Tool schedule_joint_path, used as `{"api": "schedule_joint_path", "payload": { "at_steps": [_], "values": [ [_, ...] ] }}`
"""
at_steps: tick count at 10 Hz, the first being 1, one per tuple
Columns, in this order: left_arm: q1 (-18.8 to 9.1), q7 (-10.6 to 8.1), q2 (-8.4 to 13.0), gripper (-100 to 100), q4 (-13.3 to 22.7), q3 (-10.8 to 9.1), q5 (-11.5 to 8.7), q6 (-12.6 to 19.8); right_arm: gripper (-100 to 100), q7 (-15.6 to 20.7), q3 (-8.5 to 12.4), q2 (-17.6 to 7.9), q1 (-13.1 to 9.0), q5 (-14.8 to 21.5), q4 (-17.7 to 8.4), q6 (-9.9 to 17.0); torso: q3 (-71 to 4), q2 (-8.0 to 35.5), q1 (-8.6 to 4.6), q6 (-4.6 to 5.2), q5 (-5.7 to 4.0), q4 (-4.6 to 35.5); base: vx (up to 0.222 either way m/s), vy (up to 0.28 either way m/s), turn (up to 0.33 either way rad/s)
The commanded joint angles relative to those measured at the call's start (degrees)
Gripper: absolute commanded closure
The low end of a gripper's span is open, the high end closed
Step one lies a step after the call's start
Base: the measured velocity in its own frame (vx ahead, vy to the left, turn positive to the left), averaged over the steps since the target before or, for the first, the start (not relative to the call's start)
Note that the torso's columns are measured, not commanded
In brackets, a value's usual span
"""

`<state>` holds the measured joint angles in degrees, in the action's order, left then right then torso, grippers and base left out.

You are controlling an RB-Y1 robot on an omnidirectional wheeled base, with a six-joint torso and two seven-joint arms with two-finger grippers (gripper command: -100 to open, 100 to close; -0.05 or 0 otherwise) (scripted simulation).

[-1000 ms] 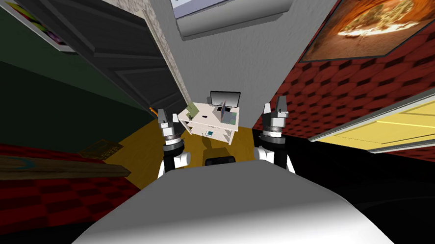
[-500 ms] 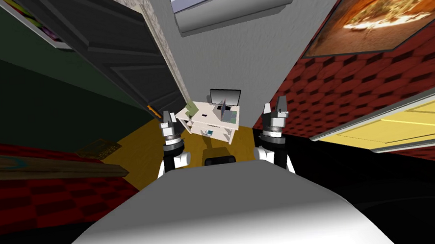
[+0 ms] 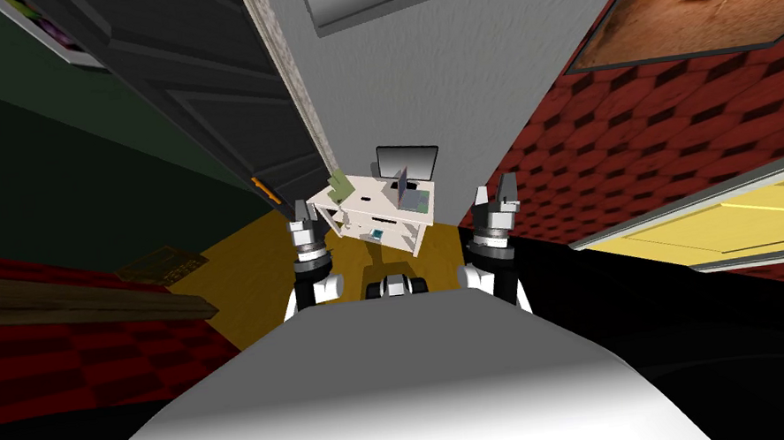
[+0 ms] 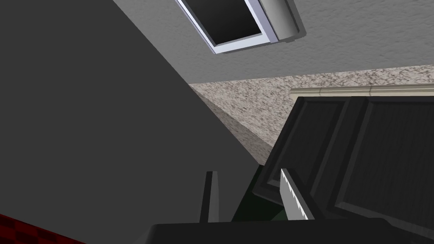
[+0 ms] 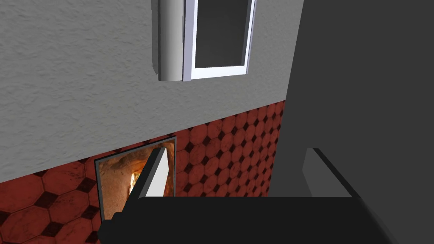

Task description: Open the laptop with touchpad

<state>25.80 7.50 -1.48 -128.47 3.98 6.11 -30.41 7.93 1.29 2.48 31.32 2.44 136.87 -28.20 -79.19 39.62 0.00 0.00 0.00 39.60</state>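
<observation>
Laptop (image 3: 408, 195) sits on the far right part of a small white surface (image 3: 383, 207), way out ahead of the robot against the grey wall. From the head view it looks like a grey lid standing up off a greenish base, but it's too tiny to make out a touchpad or how far it's open. A black monitor (image 3: 408, 160) stands right behind it at the far edge of the surface. A green leafy-looking thing (image 3: 340, 185) is on the left corner, and a little dark item (image 3: 366, 197) lies between that and the laptop. Under the top there's a shelf with a small teal object (image 3: 376, 234) on it.

Both arms are held up in front of the robot's chest, well short of the surface and not touching anything. The left end effector (image 3: 300, 207) is on the near left side of the surface, and the wrist view has its fingers (image 4: 293, 199) spread with nothing between them. The right end effector (image 3: 495, 186) is off to the near right, and its fingers (image 5: 157, 176) are spread wide too, also empty.

The floor (image 3: 243, 266) is yellow-orange, with a dark panelled door (image 3: 193, 97) on the left.
</observation>
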Motion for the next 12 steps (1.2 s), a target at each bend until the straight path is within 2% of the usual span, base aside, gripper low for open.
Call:
{"api": "schedule_joint_path", "payload": {
  "at_steps": [1, 2, 4, 8, 11, 12],
  "values": [
    [0.01, 0.00, 0.00, 0, 0.02, 0.00, 0.00, 0.00, -100, 0.43, -0.02, -4.54, -0.68, 1.37, -0.98, 0.56, -3.96, 1.90, 0.03, 0.00, 0.01, 1.88, 0.026, 0.029, -0.048],
    [0.01, 0.00, 0.00, 0, 0.03, 0.00, 0.00, 0.01, -100, 0.43, -0.02, -5.22, -0.68, 1.37, -0.98, 0.56, -5.10, 2.40, 0.06, 0.00, 0.02, 2.43, 0.020, 0.031, -0.016],
    [0.01, 0.00, 0.00, 0, 0.03, 0.00, 0.00, 0.01, -100, 1.06, -0.02, -9.07, -1.64, 3.39, -2.39, 1.37, -5.38, 2.64, 0.05, 0.00, 0.01, 2.66, 0.030, 0.050, -0.055],
    [0.02, 0.00, -0.01, 0, 0.03, 0.01, 0.00, 0.00, -100, 3.01, 0.09, -15.01, -4.44, 9.66, -6.33, 3.76, -5.39, 2.66, 0.11, -0.01, 0.03, 2.68, 0.057, 0.096, -0.101],
    [0.02, 0.00, -0.01, 0, 0.03, 0.01, 0.00, 0.00, -100, 4.91, 0.26, -17.85, -7.11, 15.00, -10.01, 6.06, -5.41, 2.61, -0.01, -0.01, 0.00, 2.67, 0.079, 0.129, -0.140],
    [0.02, 0.00, -0.01, 0, 0.03, 0.01, 0.00, 0.00, -100, 4.91, 0.26, -17.85, -7.11, 15.80, -10.01, 6.06, -5.42, 2.60, -0.01, 0.00, -0.01, 2.66, 0.061, 0.096, -0.041]
  ]
}}
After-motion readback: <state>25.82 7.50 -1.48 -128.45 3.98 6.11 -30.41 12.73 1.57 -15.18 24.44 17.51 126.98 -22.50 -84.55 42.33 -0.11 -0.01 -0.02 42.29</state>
